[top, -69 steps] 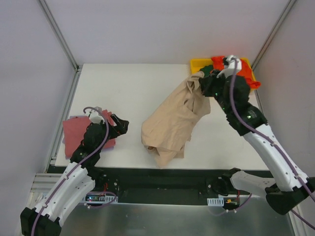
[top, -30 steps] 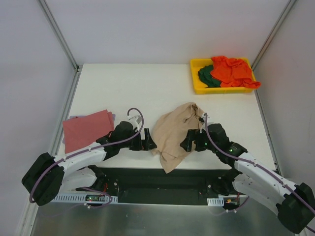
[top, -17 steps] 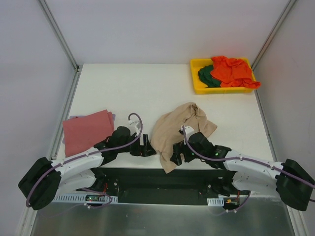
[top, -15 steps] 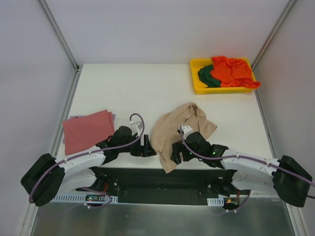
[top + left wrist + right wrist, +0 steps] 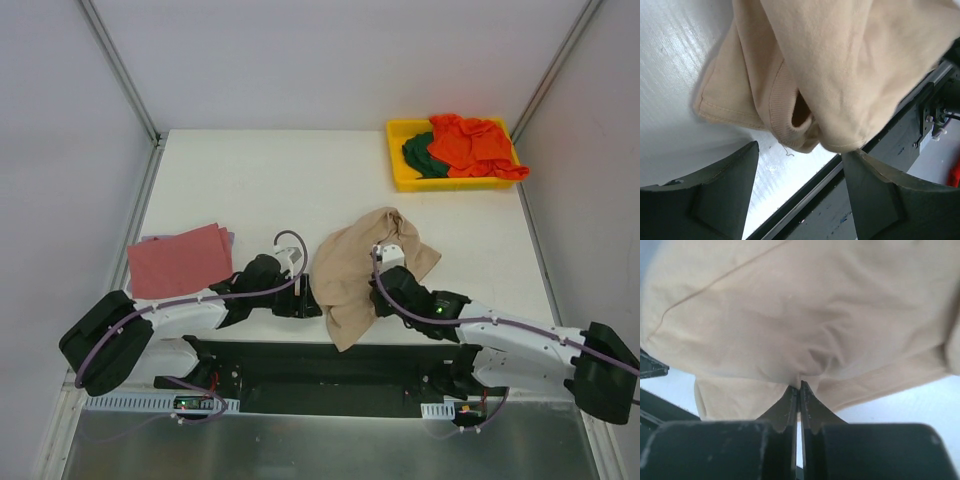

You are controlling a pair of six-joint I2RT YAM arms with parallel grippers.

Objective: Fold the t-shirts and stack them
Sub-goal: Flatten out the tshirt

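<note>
A large tan t-shirt (image 5: 362,258) lies crumpled at the table's near edge, one end hanging over it. My right gripper (image 5: 374,290) is shut, pinching a fold of the tan t-shirt (image 5: 805,325) between its fingertips (image 5: 792,397). My left gripper (image 5: 311,300) stands open just left of the heap; in the left wrist view the shirt's ribbed collar (image 5: 790,117) lies ahead of the gap between the fingers (image 5: 715,200). A folded dusty-red t-shirt (image 5: 180,262) rests on a lavender one (image 5: 148,240) at the left.
A yellow bin (image 5: 398,172) at the back right holds an orange-red shirt (image 5: 470,142) and a dark green one (image 5: 418,155). The white table (image 5: 270,180) ends at a black rail (image 5: 330,365) right below both grippers.
The right gripper has closed on a fold of the tan shirt. The left gripper has slid right up to the shirt's edge and narrowed a little. The shirt has bunched slightly.
</note>
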